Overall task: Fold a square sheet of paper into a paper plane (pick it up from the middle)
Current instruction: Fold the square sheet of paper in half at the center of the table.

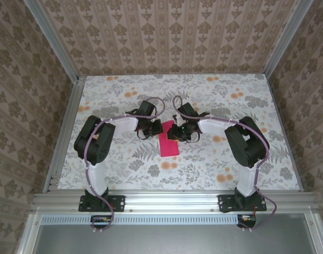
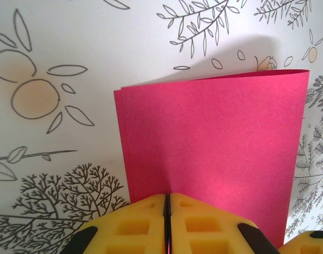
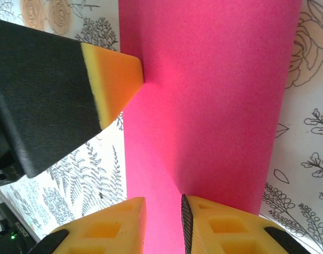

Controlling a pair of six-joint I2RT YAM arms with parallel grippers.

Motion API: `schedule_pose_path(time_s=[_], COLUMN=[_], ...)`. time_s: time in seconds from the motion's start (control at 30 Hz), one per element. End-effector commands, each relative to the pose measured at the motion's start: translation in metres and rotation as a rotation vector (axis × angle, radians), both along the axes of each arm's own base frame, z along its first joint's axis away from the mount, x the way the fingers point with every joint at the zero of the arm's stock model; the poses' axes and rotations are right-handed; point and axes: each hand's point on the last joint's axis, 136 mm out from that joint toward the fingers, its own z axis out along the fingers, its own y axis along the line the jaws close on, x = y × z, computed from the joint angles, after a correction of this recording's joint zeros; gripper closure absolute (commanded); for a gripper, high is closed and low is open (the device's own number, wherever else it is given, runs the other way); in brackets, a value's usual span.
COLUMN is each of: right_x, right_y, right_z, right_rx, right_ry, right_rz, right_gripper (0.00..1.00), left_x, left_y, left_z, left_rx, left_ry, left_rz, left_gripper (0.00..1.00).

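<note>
We're seeing the pink sheet of paper (image 1: 168, 141), folded over into a narrow rectangle, lying flat mid-table (image 1: 219, 164) between the two arms. The left gripper (image 2: 167, 222) is holding its fingers tight together with no gap, and one yellow fingertip (image 3: 116, 79) is touching the sheet's long edge. The right gripper (image 3: 164, 225) is sitting over the middle with its jaws narrowly parted, pink is showing through the gap, and we're unable to tell whether it's gripping.

right pincer (image 3: 163, 227): jaws parted, square sheet of paper (image 3: 214, 106) showing between | left pincer (image 3: 130, 74): tip touching sheet's edge
</note>
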Motion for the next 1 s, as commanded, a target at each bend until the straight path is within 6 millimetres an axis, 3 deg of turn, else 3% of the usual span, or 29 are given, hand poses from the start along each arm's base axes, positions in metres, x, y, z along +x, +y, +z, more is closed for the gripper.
schedule_pose_path(time_s=[0.0,0.37,0.67,0.77,0.97], right_x=[-0.007,-0.013,-0.017,-0.015,-0.019], right_y=[-0.009,-0.018,-0.026,-0.023,-0.012], right_z=[-0.016,-0.027,-0.049,-0.04,-0.003], right_rx=[-0.057,-0.086,-0.112,-0.091,0.002], right_ry=[0.034,0.057,0.094,0.08,0.043], right_rz=[0.001,-0.011,-0.023,-0.021,0.009], right_gripper=[0.73,0.73,0.73,0.73,0.73], left_x=[-0.022,-0.023,-0.024,-0.024,-0.024], left_y=[0.013,0.014,0.015,0.015,0.015], left_z=[-0.035,-0.037,-0.038,-0.038,-0.039], left_rx=[0.096,0.101,0.1,0.1,0.101], left_ry=[0.099,0.103,0.104,0.103,0.105], left_rz=[-0.005,-0.004,-0.005,-0.005,-0.001], left_gripper=[0.9,0.9,0.9,0.9,0.9])
